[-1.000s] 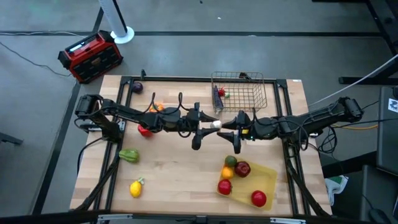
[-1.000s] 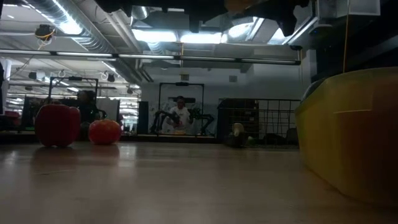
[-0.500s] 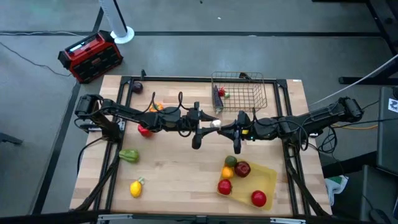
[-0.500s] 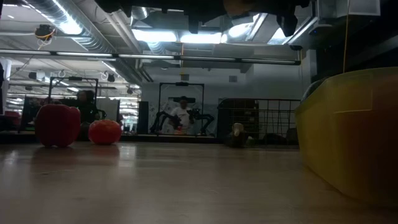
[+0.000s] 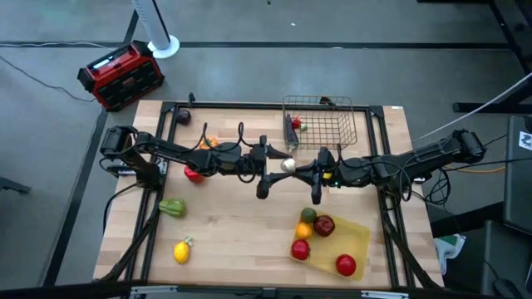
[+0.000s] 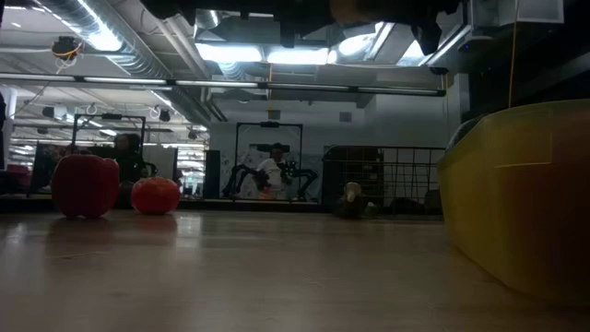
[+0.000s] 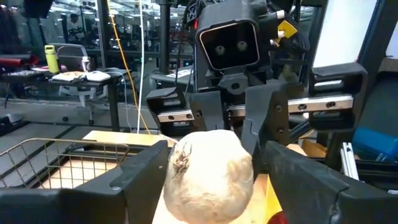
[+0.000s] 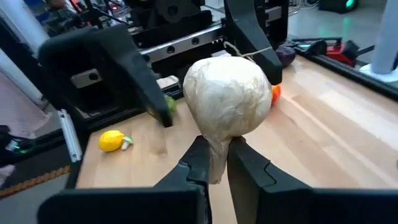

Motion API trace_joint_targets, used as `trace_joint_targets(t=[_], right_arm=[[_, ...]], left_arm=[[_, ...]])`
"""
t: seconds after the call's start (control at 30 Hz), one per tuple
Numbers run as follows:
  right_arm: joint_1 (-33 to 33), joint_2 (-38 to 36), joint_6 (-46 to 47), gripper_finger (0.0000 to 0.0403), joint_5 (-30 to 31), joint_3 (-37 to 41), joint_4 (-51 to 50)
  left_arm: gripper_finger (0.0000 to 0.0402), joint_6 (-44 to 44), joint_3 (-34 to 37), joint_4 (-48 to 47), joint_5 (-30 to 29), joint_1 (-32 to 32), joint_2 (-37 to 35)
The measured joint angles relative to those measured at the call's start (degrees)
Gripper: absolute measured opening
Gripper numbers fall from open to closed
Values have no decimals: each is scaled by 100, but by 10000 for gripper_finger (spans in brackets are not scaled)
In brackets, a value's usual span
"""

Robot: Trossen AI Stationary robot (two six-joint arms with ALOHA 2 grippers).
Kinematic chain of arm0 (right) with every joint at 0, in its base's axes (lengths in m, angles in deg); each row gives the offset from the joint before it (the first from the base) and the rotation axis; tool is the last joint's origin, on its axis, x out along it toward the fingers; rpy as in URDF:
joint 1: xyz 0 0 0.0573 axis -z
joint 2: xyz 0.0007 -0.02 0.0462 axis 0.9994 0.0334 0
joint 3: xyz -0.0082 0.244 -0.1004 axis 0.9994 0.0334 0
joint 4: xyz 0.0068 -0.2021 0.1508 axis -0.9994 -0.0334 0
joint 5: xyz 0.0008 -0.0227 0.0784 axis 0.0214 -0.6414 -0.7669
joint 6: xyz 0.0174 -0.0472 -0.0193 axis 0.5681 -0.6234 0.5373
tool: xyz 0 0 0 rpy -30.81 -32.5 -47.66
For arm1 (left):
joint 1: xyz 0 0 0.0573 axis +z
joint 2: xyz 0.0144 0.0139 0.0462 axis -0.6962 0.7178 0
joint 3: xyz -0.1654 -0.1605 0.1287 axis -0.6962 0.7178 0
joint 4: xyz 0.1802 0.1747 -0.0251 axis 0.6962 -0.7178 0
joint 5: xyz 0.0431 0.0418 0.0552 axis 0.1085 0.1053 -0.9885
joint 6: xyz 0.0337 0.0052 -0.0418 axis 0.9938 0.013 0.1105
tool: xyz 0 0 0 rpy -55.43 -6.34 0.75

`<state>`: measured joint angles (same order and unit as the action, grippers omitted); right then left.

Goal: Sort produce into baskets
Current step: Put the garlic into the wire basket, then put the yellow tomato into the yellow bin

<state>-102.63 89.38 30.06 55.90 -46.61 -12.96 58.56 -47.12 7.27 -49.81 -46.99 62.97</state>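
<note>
A pale garlic bulb hangs in the air over the table's middle, between my two grippers, which meet there tip to tip. My right gripper (image 8: 216,163) is shut on it. My left gripper (image 7: 214,186) is open. Its fingers (image 8: 144,79) stand on either side of the garlic's bulb (image 7: 208,174), apart from it in the right wrist view. The wire basket (image 5: 320,124) stands at the far edge with a long dark eggplant and one red and green piece (image 5: 295,124) inside. The yellow tray (image 5: 359,235) lies near right and holds red apples and other pieces. My right gripper pinches the garlic's stem (image 8: 216,149) between its two fingers, close to their tips. The fingers come about level from the table's right side, along the stem. The garlic is lifted clear of the table, its bulb pointing toward the left arm.
Loose produce lies on the table's left half: a lemon (image 5: 181,250), a green pepper (image 5: 172,207), a red pepper (image 5: 194,174), an orange piece (image 5: 211,143) and a purple eggplant (image 5: 184,117). A red and black box (image 5: 120,75) sits on the floor beyond the far left corner.
</note>
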Motion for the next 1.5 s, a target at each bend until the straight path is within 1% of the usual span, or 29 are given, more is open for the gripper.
trace_joint_targets(t=[0.13, 0.27, 0.5, 0.67, 0.77, 0.9, 1.03, 1.13, 1.3, 1.5], right_arm=[[174, 0, -203, 36, 68, 1, -95], [515, 0, -202, 36, 85, 2, -420], [1276, 0, -200, 36, 89, 0, -1240], [1935, 17, -377, 37, 92, 0, -1884], [2344, 68, -525, 37, 88, 1, -2202], [2824, 254, -768, 37, 85, 2, -2386], [3171, 493, -862, 37, 17, 0, -2408], [3309, 658, -889, 39, -72, 0, -2450], [3371, 854, -890, 63, -186, 2, -2441], [3372, 931, -887, 127, -186, 2, -2430]], left_arm=[[277, 126, 0, 92, 2, 138, 0], [278, -76, -2, 122, 22, 390, 2], [278, -513, -7, 120, 22, 887, 2], [278, -831, -11, 69, 22, 1133, 2], [278, -917, -13, -158, 21, 1193, 2], [278, -927, -13, -466, 22, 1180, 2], [278, -934, -13, -773, 22, 1142, 4], [279, -942, -13, -973, 22, 1103, 4], [279, -1062, -13, -1370, 22, 1062, 4], [279, -1186, -13, -1826, 22, 1068, 4]])
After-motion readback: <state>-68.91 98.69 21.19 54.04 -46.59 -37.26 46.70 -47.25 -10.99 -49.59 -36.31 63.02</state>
